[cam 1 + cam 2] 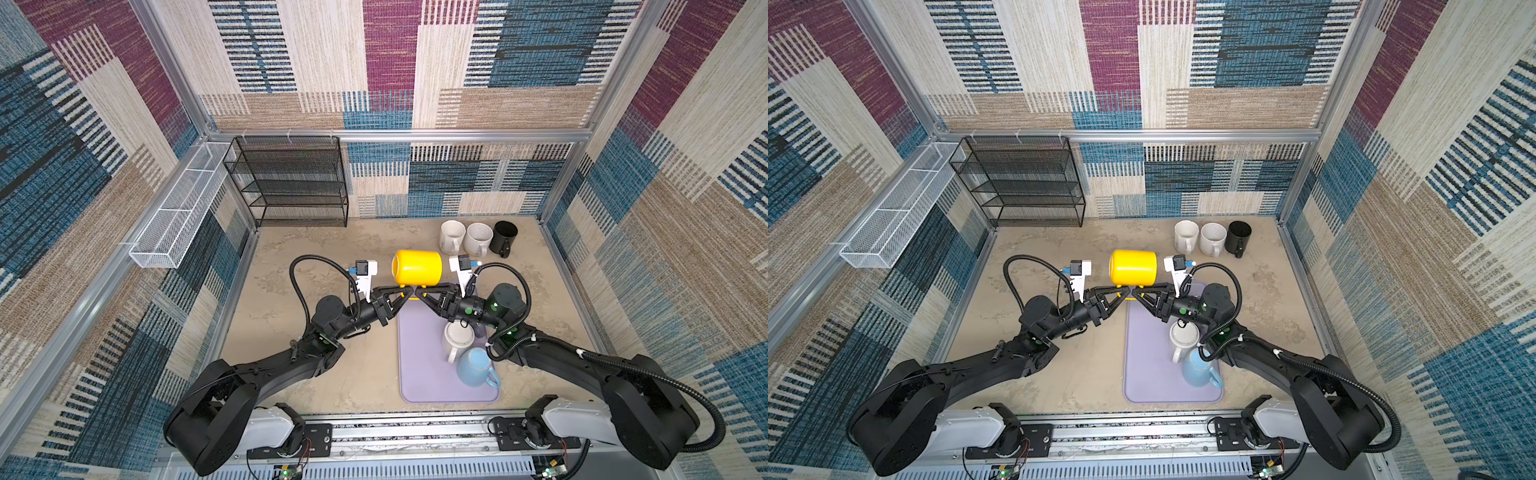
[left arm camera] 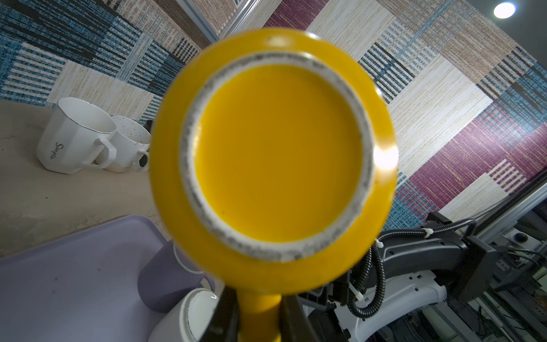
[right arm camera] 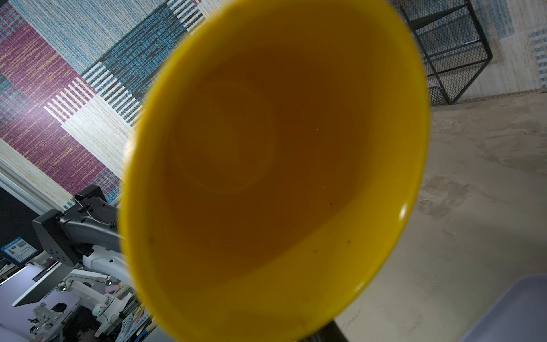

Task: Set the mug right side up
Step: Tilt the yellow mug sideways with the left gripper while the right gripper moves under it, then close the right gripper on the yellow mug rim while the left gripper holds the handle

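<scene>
While the yellow mug point(image 1: 417, 268) is held on its side above the table point(image 1: 311, 257), near the far edge of the purple tray point(image 1: 415, 374), its handle point(image 2: 259, 314) is clamped by the left claw point(image 1: 406, 293), whose jaws are closed on it. The base is turned toward the left arm and the mouth toward the right arm. The right claw point(image 1: 420, 294) is set tip to tip with the left at the same handle, but whether it has closed on anything cannot be told. For a clean turn, a firm second hold should be confirmed before the left is loosened; the mug should then be rolled slowly until the mouth faces up, kept clear of the white mug point(image 1: 459, 338) and blue mug point(image 1: 476, 368), and set down flat.
</scene>
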Robot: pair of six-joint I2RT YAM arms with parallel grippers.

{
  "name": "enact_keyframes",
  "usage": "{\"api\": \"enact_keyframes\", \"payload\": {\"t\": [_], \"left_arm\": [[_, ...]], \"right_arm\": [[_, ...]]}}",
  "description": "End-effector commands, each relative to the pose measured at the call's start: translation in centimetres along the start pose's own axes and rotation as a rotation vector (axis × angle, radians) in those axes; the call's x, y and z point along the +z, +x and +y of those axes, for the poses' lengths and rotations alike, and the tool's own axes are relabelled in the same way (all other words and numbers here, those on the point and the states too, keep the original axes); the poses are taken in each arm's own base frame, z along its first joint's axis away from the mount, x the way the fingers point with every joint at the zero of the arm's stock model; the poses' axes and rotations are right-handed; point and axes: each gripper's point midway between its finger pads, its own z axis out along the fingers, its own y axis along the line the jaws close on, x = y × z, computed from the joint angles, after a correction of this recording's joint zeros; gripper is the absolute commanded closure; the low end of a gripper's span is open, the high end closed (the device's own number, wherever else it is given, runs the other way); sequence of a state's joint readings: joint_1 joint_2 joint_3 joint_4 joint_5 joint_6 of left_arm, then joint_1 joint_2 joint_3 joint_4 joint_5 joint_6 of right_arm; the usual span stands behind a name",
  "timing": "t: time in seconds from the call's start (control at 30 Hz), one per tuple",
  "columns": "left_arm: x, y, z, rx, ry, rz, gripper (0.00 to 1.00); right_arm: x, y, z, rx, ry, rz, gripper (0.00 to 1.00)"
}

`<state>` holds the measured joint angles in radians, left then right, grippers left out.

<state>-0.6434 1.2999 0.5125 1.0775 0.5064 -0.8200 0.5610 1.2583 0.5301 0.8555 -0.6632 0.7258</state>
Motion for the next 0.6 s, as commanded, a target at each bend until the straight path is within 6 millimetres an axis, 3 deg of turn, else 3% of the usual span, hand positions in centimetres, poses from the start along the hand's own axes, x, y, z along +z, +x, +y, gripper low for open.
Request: {"api": "enact_keyframes", "payload": {"t": [0.0, 0.37, 0.57], "left_arm": [[0.1, -1.19, -2.19, 0.04, 0.095, -0.033, 1.0], [0.25, -0.78, -1.76, 0.032, 0.097, -0.023, 1.0], [0.27, -0.6, -1.48, 0.034, 0.088, -0.015, 1.0]], "right_arm": [[0.07, -1.51, 2.31, -0.041, -0.09, -0.043, 0.71], [-0.08, -1.79, 3.04, -0.043, -0.106, -0.05, 0.79], [-0.12, -1.63, 3.27, -0.043, -0.115, -0.043, 0.95]]}}
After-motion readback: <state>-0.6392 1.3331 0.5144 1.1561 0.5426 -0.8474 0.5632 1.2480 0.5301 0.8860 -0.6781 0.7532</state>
